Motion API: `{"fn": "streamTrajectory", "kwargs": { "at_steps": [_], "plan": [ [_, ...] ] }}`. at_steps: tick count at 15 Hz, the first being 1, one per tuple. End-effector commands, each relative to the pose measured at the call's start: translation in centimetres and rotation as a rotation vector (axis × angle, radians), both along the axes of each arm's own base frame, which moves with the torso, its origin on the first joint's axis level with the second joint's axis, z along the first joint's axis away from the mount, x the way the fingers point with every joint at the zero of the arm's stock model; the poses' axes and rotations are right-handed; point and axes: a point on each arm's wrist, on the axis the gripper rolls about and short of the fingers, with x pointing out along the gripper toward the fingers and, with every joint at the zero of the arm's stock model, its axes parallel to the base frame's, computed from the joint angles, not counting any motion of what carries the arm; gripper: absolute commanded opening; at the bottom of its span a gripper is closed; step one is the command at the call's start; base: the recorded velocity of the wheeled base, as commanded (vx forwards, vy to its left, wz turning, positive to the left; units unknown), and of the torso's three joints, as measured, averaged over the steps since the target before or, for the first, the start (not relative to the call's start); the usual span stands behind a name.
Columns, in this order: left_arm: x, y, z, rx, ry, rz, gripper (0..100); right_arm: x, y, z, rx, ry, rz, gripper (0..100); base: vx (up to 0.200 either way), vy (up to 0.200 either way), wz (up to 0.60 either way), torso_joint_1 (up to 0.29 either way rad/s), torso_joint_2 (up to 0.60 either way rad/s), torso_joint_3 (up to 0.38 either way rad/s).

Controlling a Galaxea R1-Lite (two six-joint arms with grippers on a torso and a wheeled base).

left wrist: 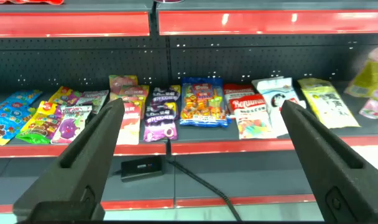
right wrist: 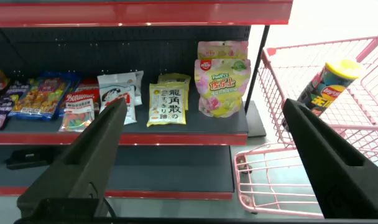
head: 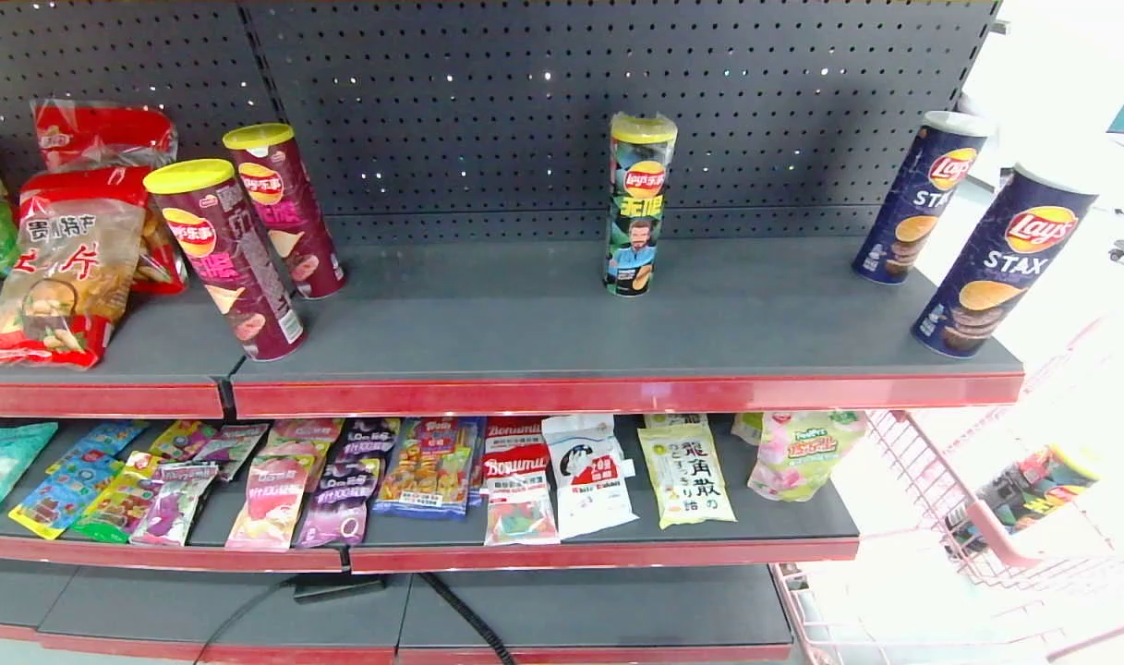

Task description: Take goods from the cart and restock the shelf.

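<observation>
A pink wire cart [head: 905, 462] stands at the right end of the shelf, holding a dark chip can with a yellow lid [head: 1033, 485], also the can [right wrist: 329, 84] in the right wrist view. The top shelf board [head: 525, 323] carries two maroon cans [head: 229, 259], one dark can with a yellow lid [head: 637, 203] and two blue cans [head: 1000, 263]. My left gripper [left wrist: 201, 106] is open and holds nothing, facing the middle shelf's snack bags [left wrist: 204, 102]. My right gripper [right wrist: 204, 104] is open and holds nothing, facing the shelf's right end beside the cart [right wrist: 282, 168].
Red and green snack bags [head: 63, 268] lean at the top shelf's left end. The middle shelf [head: 598, 554] holds a row of flat sachets and bags. A black box with a cable [head: 340, 584] lies on the bottom shelf. Bare board lies between the cans.
</observation>
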Motion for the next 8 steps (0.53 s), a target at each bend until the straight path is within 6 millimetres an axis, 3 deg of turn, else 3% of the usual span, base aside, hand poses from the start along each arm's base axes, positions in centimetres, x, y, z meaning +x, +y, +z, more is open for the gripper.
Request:
{"fn": "streamTrajectory", "kwargs": {
  "at_steps": [1,3,8],
  "plan": [
    [0.01,0.0,-0.01,0.0,0.001,0.0,100,0.01,0.0,0.0,0.0,0.001,0.001,100,0.0,0.0,0.0,0.0,0.0,0.0],
    [0.01,0.0,-0.01,0.0,0.001,0.0,100,0.0,0.0,0.0,0.0,0.0,0.001,100,0.0,0.0,0.0,0.0,0.0,0.0],
    [0.01,0.0,-0.01,0.0,0.001,0.0,100,0.01,0.0,0.0,0.0,0.001,0.001,100,0.0,-0.2,0.0,0.005,0.0,0.003]
  ]
}}
